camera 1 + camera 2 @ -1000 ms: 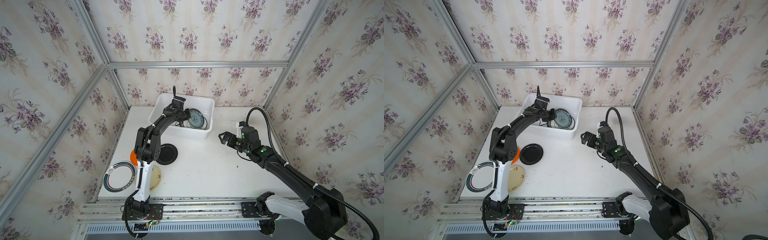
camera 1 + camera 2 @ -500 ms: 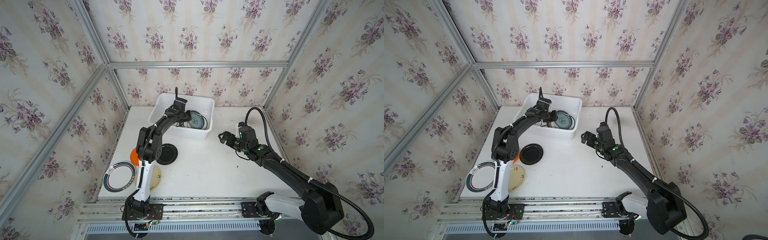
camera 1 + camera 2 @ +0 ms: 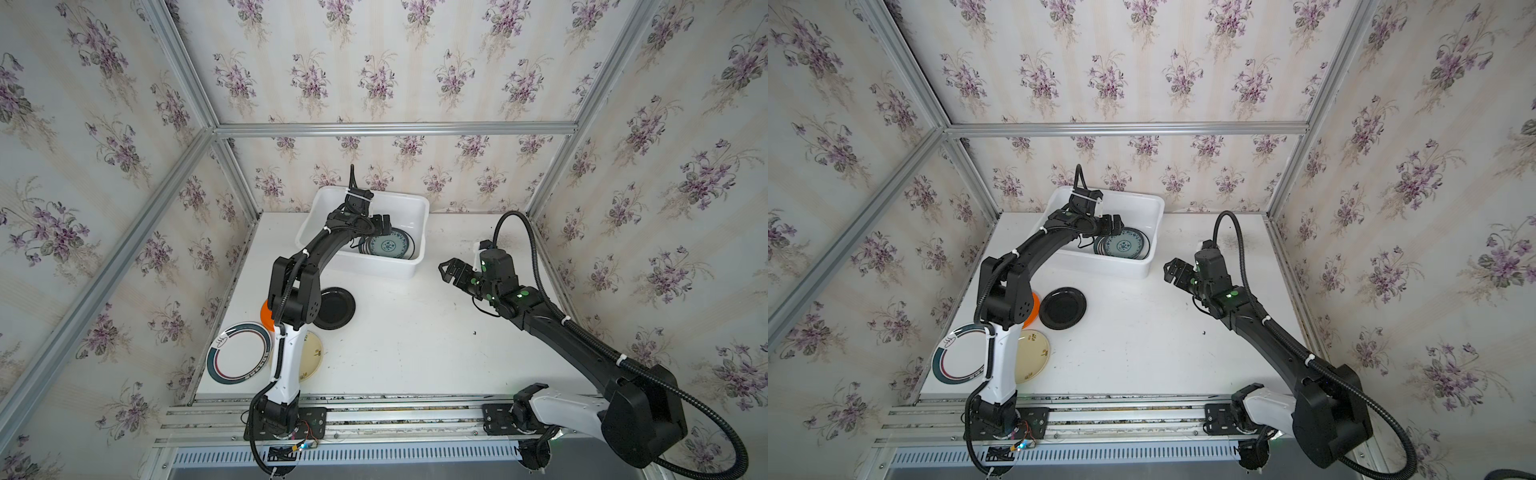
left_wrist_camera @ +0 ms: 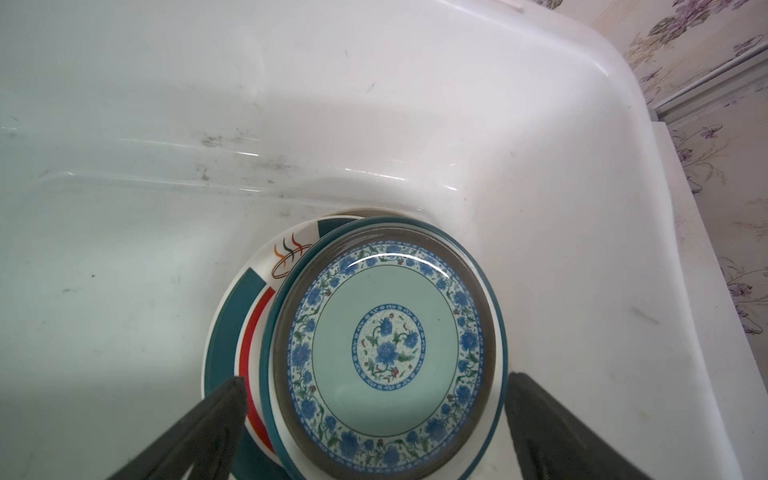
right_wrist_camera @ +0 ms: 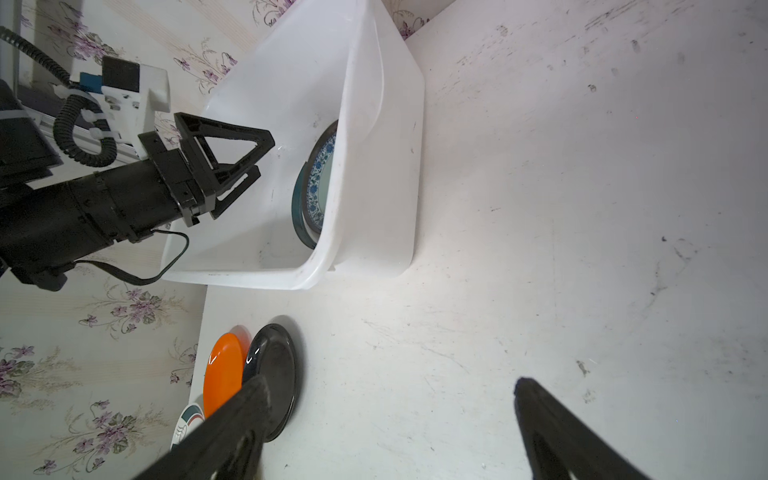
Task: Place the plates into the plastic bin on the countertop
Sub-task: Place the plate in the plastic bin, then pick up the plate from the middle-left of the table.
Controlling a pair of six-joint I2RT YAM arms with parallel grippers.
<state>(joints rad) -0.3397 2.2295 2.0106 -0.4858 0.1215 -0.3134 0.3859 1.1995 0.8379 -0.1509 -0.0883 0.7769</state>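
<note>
Teal-patterned plate (image 4: 386,345) lies free atop the stack in plastic bin (image 3: 374,266), upper centre of frame. Left gripper (image 4: 376,380) went from clamped to jaws wide, gripping nothing: drop done, retract next. Right gripper (image 5: 390,386) is spread, empty, over countertop (image 3: 415,340).

Left wrist view alone shows banded plate (image 4: 232,332) beneath. Top views show, lower left: black plate (image 3: 334,309), orange plate (image 3: 265,316), teal-rimmed plate (image 3: 239,353), cream plate (image 3: 315,353).

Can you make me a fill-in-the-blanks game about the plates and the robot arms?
1. The blue-flowered plate lies inside the white ____.
2. Right beside the black plate on the countertop lies an ____ plate.
3. The left gripper hanging above the blue-flowered plate is ____.
Missing words: bin; orange; open.
</note>
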